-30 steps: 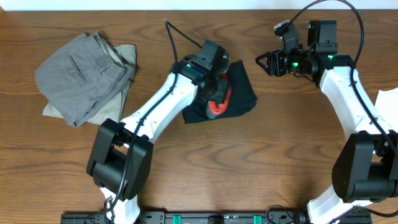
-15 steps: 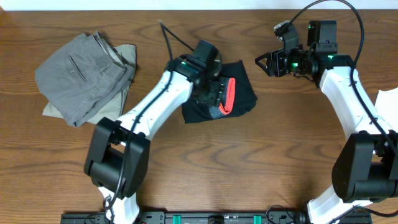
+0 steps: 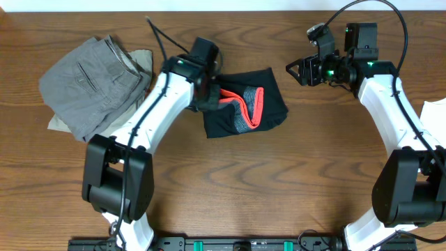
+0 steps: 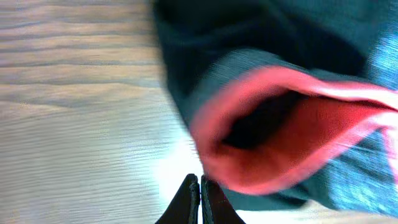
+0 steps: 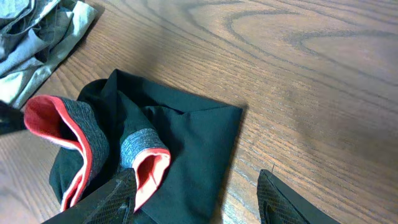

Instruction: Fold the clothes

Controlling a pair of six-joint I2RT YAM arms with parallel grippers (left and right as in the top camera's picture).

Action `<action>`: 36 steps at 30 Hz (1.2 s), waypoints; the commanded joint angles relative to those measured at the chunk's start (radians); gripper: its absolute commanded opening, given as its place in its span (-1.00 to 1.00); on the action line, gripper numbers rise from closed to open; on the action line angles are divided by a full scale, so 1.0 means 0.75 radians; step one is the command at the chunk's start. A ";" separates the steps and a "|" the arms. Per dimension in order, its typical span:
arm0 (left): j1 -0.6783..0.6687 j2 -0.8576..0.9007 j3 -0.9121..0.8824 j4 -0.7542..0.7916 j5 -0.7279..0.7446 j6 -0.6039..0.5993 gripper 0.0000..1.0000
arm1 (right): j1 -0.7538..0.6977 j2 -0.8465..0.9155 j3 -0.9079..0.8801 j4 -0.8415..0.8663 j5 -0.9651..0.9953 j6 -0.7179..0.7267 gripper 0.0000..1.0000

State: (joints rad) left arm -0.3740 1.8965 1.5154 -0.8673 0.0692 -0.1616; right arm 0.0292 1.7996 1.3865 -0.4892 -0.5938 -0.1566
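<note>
The clothes, dark leggings bunched into a rough square, lie at the middle back of the table. Their grey waistband with a red-coral edge gapes open on top. My left gripper sits at the bundle's left edge, shut. In the left wrist view its tips meet over bare wood, with the red band just to their right and no cloth showing between them. My right gripper hovers open to the right of the leggings; its fingers hang high over bare wood.
Folded grey and khaki trousers lie at the back left, also seen in the right wrist view's top-left corner. A white object pokes in at the right edge. Bare wooden tabletop fills the front.
My left gripper has moved left from above the bundle to its left edge and shut. The red-edged waistband is now stretched out leftward and uncovered. The right arm stayed still.
</note>
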 commanded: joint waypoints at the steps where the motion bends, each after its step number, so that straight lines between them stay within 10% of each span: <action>1: 0.060 -0.027 0.007 0.012 -0.070 -0.027 -0.88 | -0.008 -0.028 0.012 -0.001 -0.007 0.018 0.20; 31: -0.269 0.188 0.004 0.602 0.220 0.010 -0.89 | -0.007 -0.028 0.012 -0.005 -0.009 0.019 0.23; 36: -0.218 0.108 0.038 0.528 0.196 0.009 -0.51 | 0.023 -0.028 0.012 -0.026 -0.081 0.017 0.31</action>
State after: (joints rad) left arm -0.5724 2.0323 1.5154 -0.4515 0.2329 -0.1627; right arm 0.0307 1.7996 1.3865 -0.5041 -0.6079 -0.1532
